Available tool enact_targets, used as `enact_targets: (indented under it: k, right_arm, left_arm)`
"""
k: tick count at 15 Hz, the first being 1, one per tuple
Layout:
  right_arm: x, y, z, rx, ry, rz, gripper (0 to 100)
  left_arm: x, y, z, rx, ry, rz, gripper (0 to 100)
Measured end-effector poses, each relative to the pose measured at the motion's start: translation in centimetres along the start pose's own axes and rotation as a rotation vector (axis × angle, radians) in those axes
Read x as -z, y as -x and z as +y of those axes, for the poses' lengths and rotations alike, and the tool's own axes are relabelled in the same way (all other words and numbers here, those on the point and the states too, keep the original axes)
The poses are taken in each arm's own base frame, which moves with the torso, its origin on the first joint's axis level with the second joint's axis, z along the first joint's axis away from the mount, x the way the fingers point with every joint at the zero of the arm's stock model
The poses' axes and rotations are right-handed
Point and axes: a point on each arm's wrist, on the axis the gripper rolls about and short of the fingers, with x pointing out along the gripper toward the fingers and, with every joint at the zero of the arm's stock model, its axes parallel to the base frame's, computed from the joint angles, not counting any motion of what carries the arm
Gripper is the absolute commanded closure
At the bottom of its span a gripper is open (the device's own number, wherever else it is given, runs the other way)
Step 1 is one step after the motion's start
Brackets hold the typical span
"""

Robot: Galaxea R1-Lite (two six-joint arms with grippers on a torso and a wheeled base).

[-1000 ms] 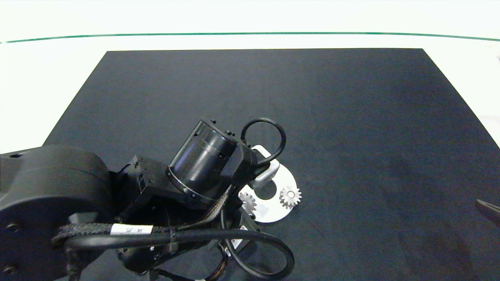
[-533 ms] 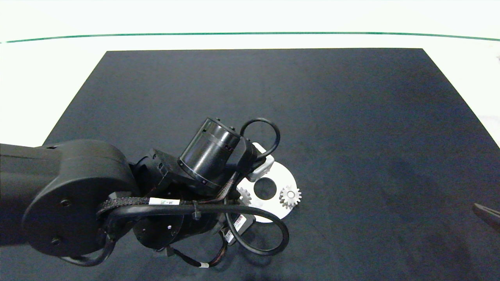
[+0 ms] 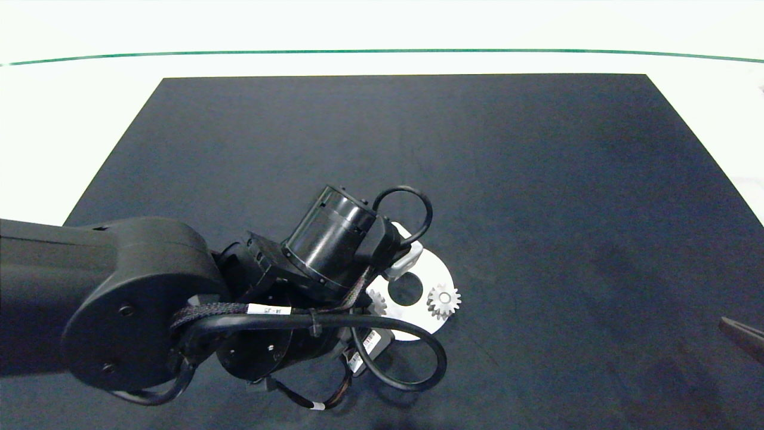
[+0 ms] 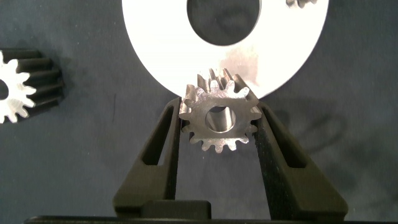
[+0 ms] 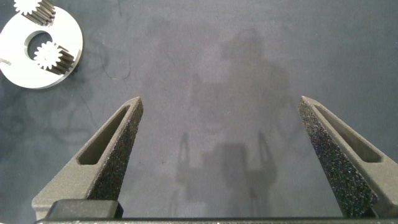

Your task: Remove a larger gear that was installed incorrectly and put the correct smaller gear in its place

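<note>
In the left wrist view my left gripper (image 4: 217, 106) is shut on the smaller gear (image 4: 219, 119), which has short blunt teeth. It holds the gear tilted at the rim of the white disc plate (image 4: 155, 50). The larger gear (image 4: 15, 87), with pointed star-like teeth, lies on the mat beside the plate. From above, my left arm (image 3: 334, 239) covers only the left part of the plate (image 3: 439, 275), and only part of the held gear (image 3: 376, 300) peeks out. My right gripper (image 5: 217, 102) is open over bare mat at the right edge (image 3: 743, 334).
Another gear (image 3: 443, 301) sits on the plate's right side, also seen by the right wrist camera (image 5: 53, 56). The plate has a round centre hole (image 3: 406, 288). The dark mat (image 3: 477, 149) lies on a white table.
My left arm has swung in and dropped lower over the plate, carrying the held gear slightly toward the plate's centre. The right gripper has barely moved.
</note>
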Motion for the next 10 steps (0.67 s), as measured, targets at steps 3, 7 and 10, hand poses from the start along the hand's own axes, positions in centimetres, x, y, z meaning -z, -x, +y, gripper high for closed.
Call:
enact_targets:
  k: [3, 7, 10]
  right_arm:
    - [0.11, -0.04, 0.0, 0.0, 0.0, 0.003, 0]
    - [0.17, -0.05, 0.01, -0.003, 0.0, 0.005, 0]
    - [0.29, -0.1, 0.02, -0.005, 0.0, 0.009, 0]
  left_arm:
    - [-0.21, -0.44, -0.08, -0.001, 0.005, 0.003, 78]
    - [-0.28, -0.91, -0.12, -0.002, 0.004, 0.012, 78]
    - [-0.26, -1.01, -0.13, -0.002, 0.006, 0.015, 78]
